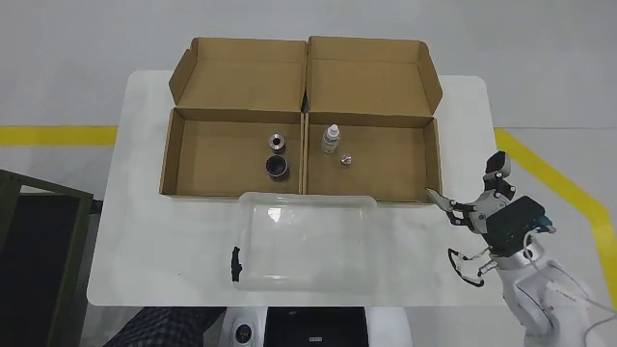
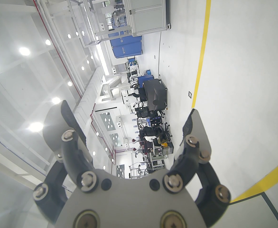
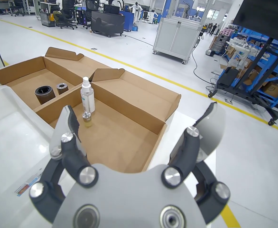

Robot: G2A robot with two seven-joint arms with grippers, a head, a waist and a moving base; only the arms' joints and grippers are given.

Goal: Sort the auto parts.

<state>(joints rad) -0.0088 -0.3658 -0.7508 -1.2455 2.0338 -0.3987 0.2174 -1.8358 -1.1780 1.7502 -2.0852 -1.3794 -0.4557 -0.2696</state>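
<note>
The left gripper (image 2: 129, 107) and right gripper (image 1: 445, 236) both gape, empty; I'd lift the right over the brown cardboard box's (image 1: 395, 159) wall before reaching its clear spray bottle (image 1: 331, 138).

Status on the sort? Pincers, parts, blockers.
Left pincer open, empty. Right pincer open, empty, near right box. Sleeve, bushing in left box; bottle, fitting in right. No blocker seen.

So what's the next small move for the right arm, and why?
Probably draw the right gripper back to rest rather than reach in. Its fingers are open and empty, the clear bin looks empty, and the parts already sit boxed: two cylinders in the left box, bottle and fitting in the right box.
</note>
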